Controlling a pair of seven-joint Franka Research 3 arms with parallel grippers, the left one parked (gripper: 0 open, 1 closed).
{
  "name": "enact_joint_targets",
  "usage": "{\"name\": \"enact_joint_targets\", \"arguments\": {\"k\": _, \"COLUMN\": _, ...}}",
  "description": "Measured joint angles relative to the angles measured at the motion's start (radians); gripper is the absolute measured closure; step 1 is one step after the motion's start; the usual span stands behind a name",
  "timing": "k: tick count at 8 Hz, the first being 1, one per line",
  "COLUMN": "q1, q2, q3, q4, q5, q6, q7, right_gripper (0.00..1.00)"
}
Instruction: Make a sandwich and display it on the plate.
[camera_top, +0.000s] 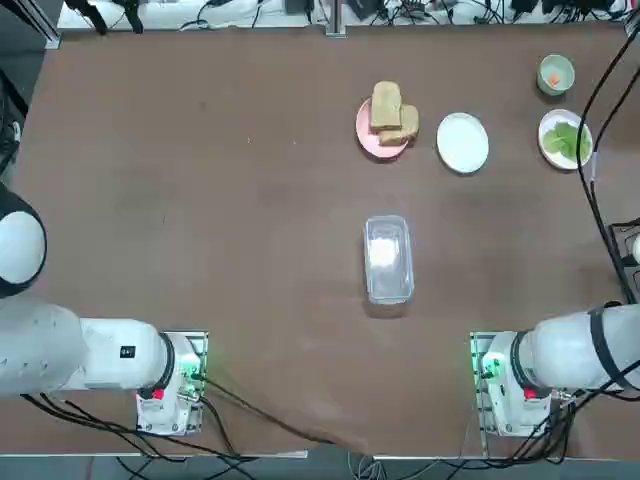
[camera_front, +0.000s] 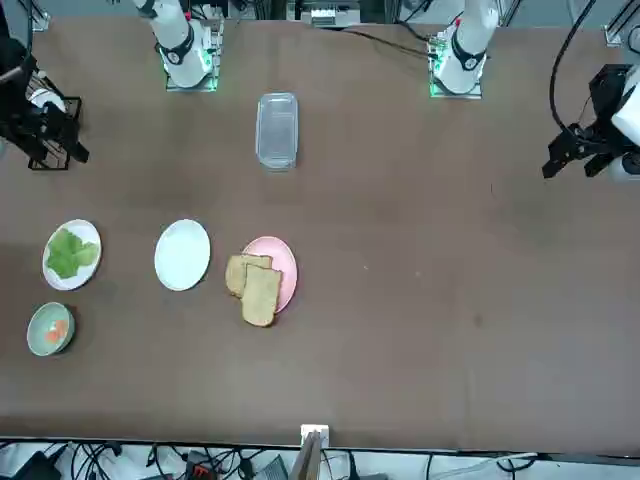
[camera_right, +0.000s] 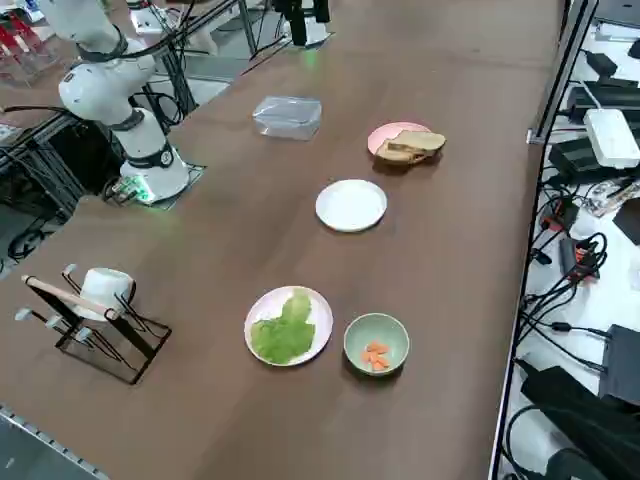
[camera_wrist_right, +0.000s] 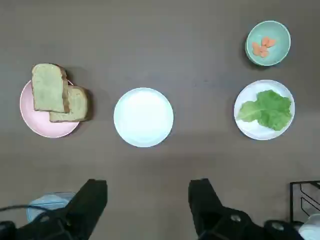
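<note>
No stacked sandwich is in view; its parts lie apart. Two toasted bread slices (camera_wrist_right: 55, 95) overlap on a pink plate (camera_wrist_right: 30, 120), seen from overhead as bread slices (camera_top: 390, 112). The empty white plate (camera_wrist_right: 143, 117) stands beside them, also the plate (camera_top: 462, 142) from above. A lettuce leaf (camera_wrist_right: 267, 108) lies on a second white plate, with a green bowl (camera_wrist_right: 268, 43) of orange pieces past it. My right gripper (camera_wrist_right: 148, 187) hangs high over the table, open and holding nothing, its fingers framing the table just short of the white plate.
A clear lidded plastic container (camera_top: 388, 258) lies mid-table, nearer the robot than the plates. A black wire rack (camera_right: 95, 325) holding a white cup stands at the table's right edge. Cables and devices line the far edge.
</note>
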Motion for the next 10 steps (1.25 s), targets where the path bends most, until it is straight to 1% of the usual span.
{"name": "enact_joint_targets", "arguments": {"k": 4, "q1": 0.006, "q2": 0.025, "q3": 0.003, "q4": -0.001, "q5": 0.007, "q6": 0.003, "q7": 0.005, "right_gripper": 0.01}}
{"name": "enact_joint_targets", "arguments": {"k": 6, "q1": 0.012, "q2": 0.091, "q3": 0.004, "q4": -0.003, "q5": 0.011, "q6": 0.014, "q7": 0.006, "right_gripper": 0.01}}
{"name": "enact_joint_targets", "arguments": {"k": 7, "q1": 0.025, "q2": 0.145, "q3": 0.005, "q4": -0.004, "q5": 0.011, "q6": 0.045, "q7": 0.006, "right_gripper": 0.01}}
{"name": "enact_joint_targets", "arguments": {"k": 9, "q1": 0.049, "q2": 0.246, "q3": 0.006, "q4": -0.001, "q5": 0.011, "q6": 0.154, "q7": 0.006, "right_gripper": 0.00}}
{"name": "enact_joint_targets", "arguments": {"k": 10, "q1": 0.054, "q2": 0.281, "q3": 0.007, "q4": 0.003, "q5": 0.019, "q6": 0.190, "q7": 0.006, "right_gripper": 0.00}}
